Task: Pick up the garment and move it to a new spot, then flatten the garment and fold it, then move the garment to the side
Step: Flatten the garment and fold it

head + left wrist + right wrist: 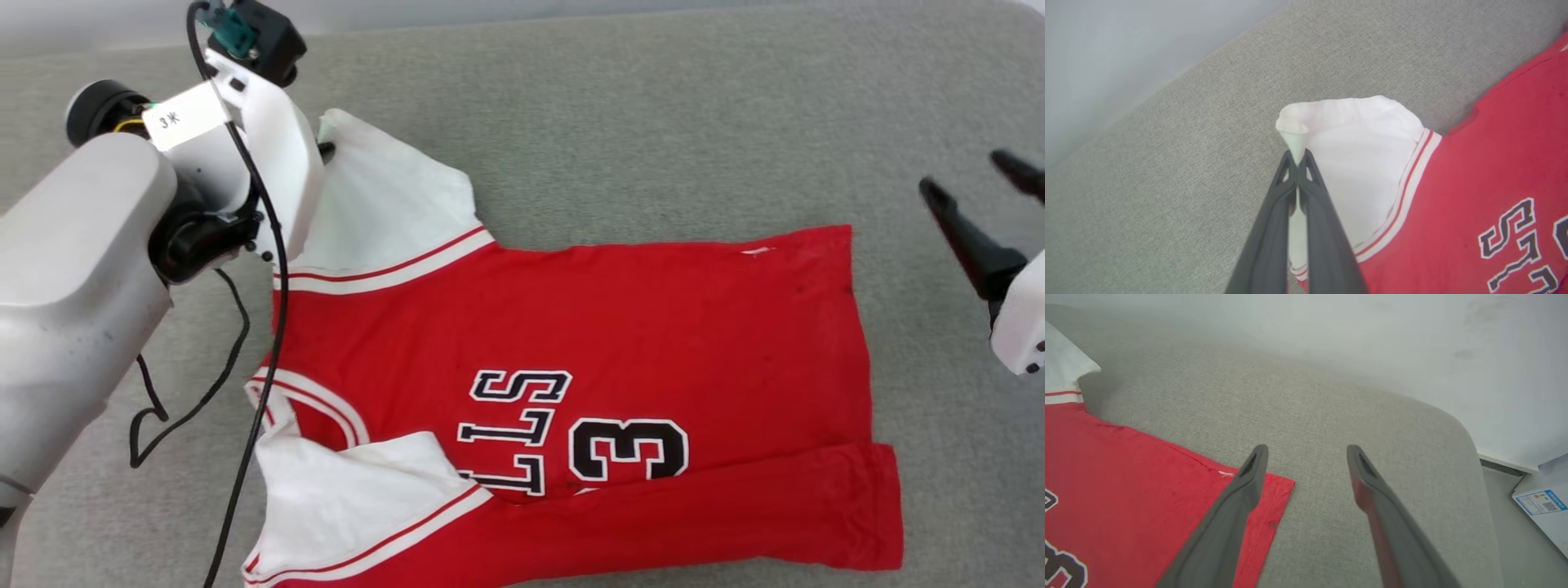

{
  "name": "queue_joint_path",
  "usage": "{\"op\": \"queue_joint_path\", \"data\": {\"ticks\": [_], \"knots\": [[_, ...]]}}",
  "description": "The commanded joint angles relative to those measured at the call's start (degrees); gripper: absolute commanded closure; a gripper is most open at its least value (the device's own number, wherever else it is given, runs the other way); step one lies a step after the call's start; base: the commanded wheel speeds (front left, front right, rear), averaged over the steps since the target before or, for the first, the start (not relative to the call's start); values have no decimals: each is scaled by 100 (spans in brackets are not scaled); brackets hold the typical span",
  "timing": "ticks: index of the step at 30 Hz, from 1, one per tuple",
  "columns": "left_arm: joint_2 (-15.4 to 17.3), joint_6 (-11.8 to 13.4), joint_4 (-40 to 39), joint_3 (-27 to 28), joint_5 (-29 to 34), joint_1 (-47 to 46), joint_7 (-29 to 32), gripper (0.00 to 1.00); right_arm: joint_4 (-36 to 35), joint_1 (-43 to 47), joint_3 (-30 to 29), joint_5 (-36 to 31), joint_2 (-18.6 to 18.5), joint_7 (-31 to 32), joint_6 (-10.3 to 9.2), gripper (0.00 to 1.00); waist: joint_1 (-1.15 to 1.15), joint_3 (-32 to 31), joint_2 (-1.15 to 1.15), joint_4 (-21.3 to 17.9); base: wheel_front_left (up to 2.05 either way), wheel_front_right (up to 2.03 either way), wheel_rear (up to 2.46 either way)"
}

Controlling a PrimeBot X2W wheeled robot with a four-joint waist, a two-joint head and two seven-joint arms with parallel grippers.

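Two pincers, two states: your left pincer [1298, 158] is clamped on the tip of the white sleeve [1359, 171] of the red jersey [637, 318], which lies partly folded on the grey cushion [653, 122]. Your right pincer [1307, 453] hangs wide open, empty, just beside the hem corner [1276, 490]. You look to be folding; next, grip the hem corner too and fold that side over.

looks like a bare test room or lab, hardly a lived-in home. wide grey woven pad [1372, 416] with a rounded corner for a worktop, plain pale wall [1331, 330] behind, dark skirting strip [1506, 464] at its foot, grey floor [1504, 526]. white carton [1545, 506] with a blue printed label down there. loose black cable [243, 457] and a handwritten tag [184, 118] on a pale robot arm [73, 269].
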Motion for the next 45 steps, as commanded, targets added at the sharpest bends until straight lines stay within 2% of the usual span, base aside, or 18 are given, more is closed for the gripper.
{"op": "queue_joint_path", "data": {"ticks": [1, 6, 9, 12, 16, 24, 33, 34, 35, 36, 45], "knots": [[-2, -2, -48, -35, 24, 97, -60, 100, 91, -127, 119, 158, -113, 253, -5, 0, 1, -71, 0, 123, 0, 0, 0], [-7, -4, -288, -118, 70, 88, -239, 100, 486, -459, 721, 793, -551, 1508, -5, 0, 1, -35, 0, 283, 0, 0, 0], [-21, -4, -398, -153, 105, 19, -304, 100, 759, -688, 952, 1048, -675, 2083, -6, 0, 1, 47, 0, 371, 0, 0, 0], [-51, -4, -488, -173, 132, -70, -354, 100, 1056, -915, 1120, 1140, -650, 2389, -5, 0, 1, 157, 0, 459, 0, 0, 0], [-98, -5, -582, -203, 183, -187, -404, 100, 1439, -1235, 1302, 1109, -554, 2497, -5, 0, 1, 318, 0, 567, 0, 0, 0], [-157, -5, -741, -259, 285, -408, -508, 100, 2118, -1555, 1755, 1088, -426, 2312, -5, 0, 1, 641, 0, 773, 0, 0, 0], [-153, -5, -707, -322, 287, -476, -627, 100, 2604, -1220, 2737, 1327, -332, 2235, 11, 0, 1, 809, 0, 816, 0, 0, 0], [-147, -5, -695, -331, 275, -466, -640, 100, 2615, -1240, 2775, 1346, -331, 2156, 13, 46, 1, 796, 0, 805, 0, 0, 0], [-141, -5, -684, -343, 267, -446, -642, 100, 2625, -1292, 2796, 1362, -342, 2062, 13, 86, 1, 771, 0, 792, 0, 0, 0], [-135, -5, -672, -354, 258, -424, -655, 100, 2636, -1350, 2819, 1388, -359, 1971, 12, 100, 1, 737, 0, 778, 0, 0, 0], [46, 63, -725, -358, 144, -1, -924, 100, 2708, -1633, 2978, 1546, -586, 921, 2, 100, 1, 118, 0, 666, 0, 0, 0]]}}
